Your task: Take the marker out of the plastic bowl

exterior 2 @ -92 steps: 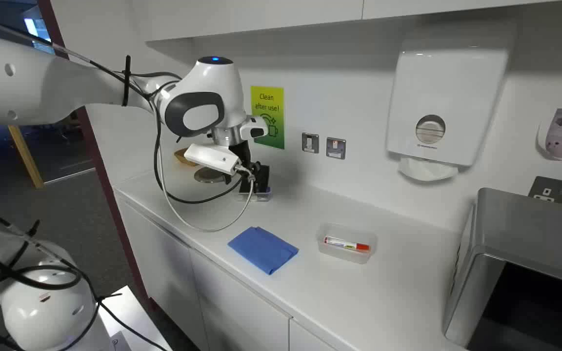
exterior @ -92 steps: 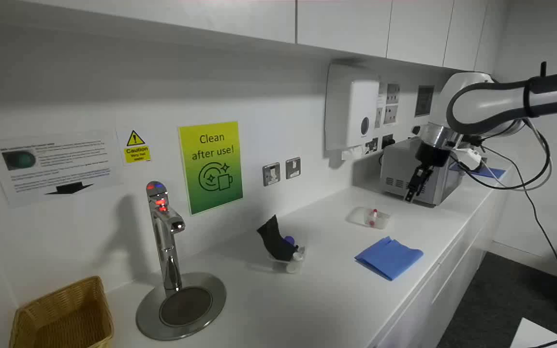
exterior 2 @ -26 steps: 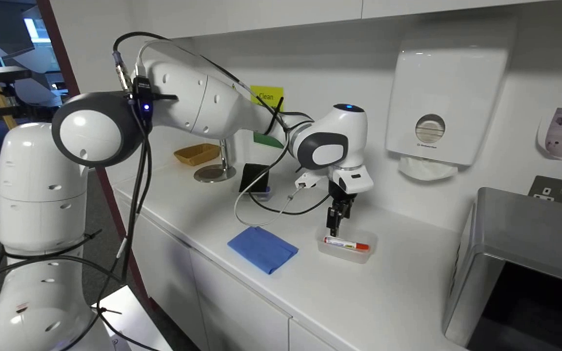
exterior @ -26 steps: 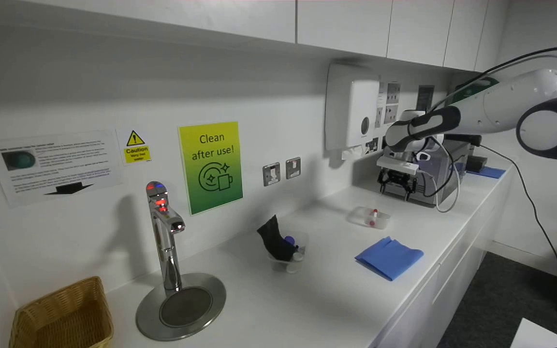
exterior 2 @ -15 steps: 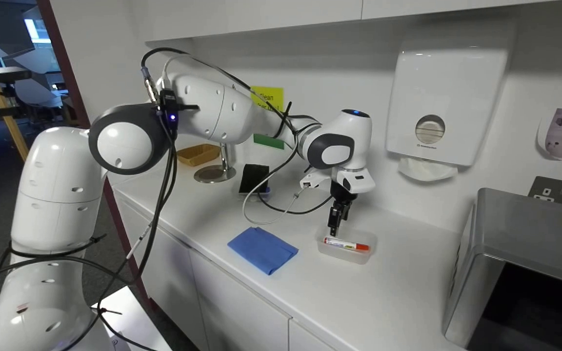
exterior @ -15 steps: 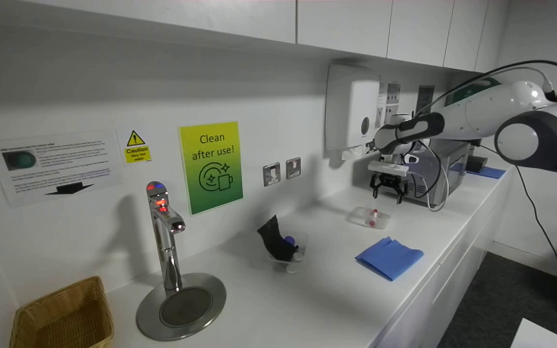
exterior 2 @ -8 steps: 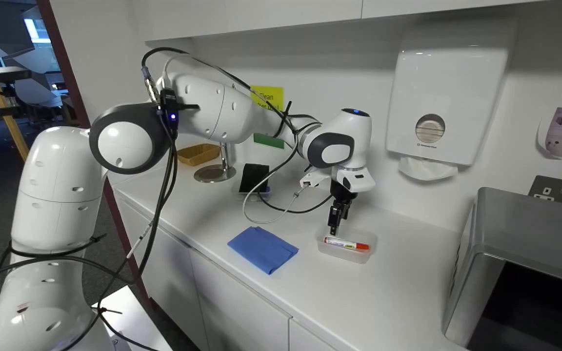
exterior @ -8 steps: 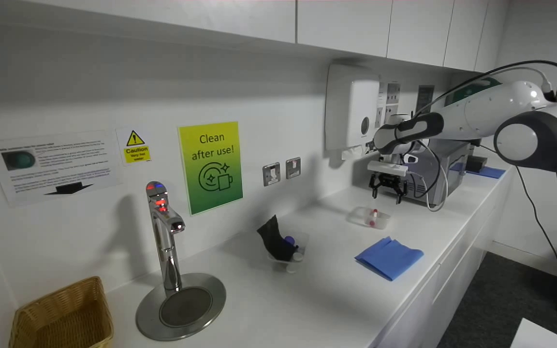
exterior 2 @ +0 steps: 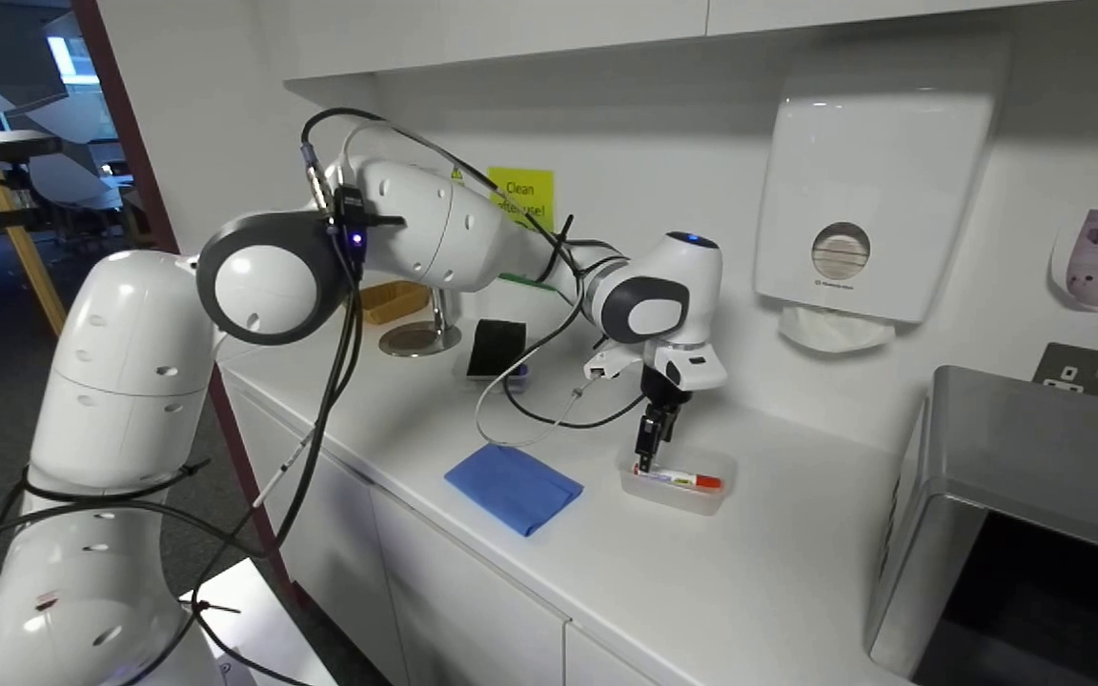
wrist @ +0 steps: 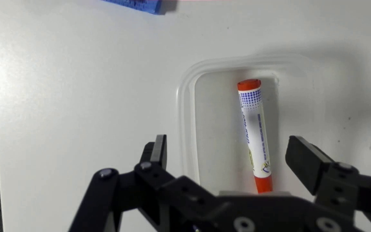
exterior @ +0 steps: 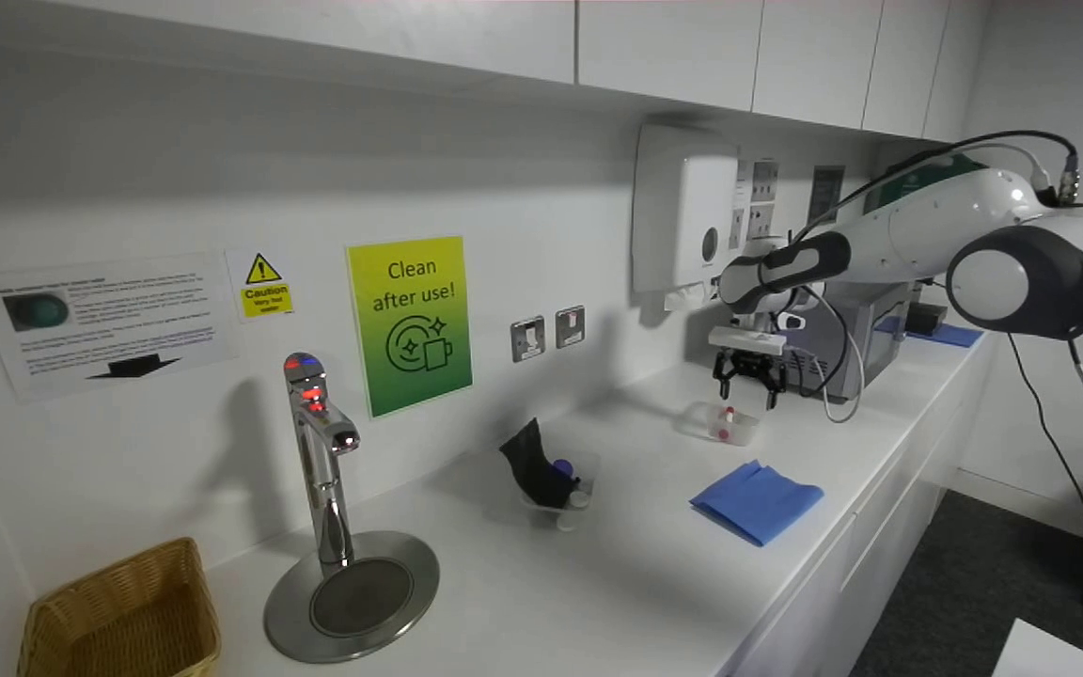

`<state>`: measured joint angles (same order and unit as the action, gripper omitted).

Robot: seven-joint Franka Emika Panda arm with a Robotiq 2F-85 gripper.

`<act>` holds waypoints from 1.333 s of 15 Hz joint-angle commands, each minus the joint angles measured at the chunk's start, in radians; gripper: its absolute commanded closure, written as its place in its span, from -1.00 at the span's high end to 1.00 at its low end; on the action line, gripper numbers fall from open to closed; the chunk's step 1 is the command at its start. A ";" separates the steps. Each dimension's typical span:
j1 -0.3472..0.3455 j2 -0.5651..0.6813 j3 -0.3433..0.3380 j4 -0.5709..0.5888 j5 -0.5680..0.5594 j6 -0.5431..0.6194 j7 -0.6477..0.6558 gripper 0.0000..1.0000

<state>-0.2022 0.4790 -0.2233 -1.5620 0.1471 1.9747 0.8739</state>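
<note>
The marker is white with red ends. It lies flat inside the clear plastic bowl, as the wrist view shows: marker (wrist: 254, 132), bowl (wrist: 185, 106). Both exterior views also show the marker (exterior: 725, 423) (exterior 2: 684, 478) and the bowl (exterior: 745, 431) (exterior 2: 668, 497). My gripper (wrist: 227, 138) is open and empty. In the wrist view its fingers stand apart on either side of the marker, the left one outside the bowl's rim in the picture. In the exterior views the gripper (exterior: 748, 400) (exterior 2: 644, 465) points down above the bowl. The marker's lower tip is partly hidden by the gripper body.
A folded blue cloth (exterior 2: 514, 488) lies near the bowl. A microwave (exterior 2: 1035, 448) stands beside it on the counter. A second clear container holds a dark angular object (exterior: 540, 475). The tap (exterior: 321, 470), round metal basin (exterior: 419, 574) and wicker basket (exterior: 128, 621) are farther off. A dispenser (exterior 2: 873, 191) hangs on the wall.
Over the last seconds the arm has swung over to the marker's bowl and lowered its gripper. In the last half second the gripper has lowered slightly. Marker and bowl have not moved.
</note>
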 commanded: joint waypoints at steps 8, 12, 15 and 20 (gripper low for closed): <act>0.007 0.036 -0.002 0.045 -0.012 -0.013 -0.019 0.88; 0.005 0.045 -0.001 0.054 -0.011 -0.017 -0.021 0.04; 0.004 0.048 0.000 0.056 -0.009 -0.019 -0.022 -0.42; 0.003 0.056 -0.001 0.064 -0.010 -0.023 -0.021 -0.33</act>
<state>-0.1919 0.5145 -0.2231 -1.5445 0.1435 1.9753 0.8736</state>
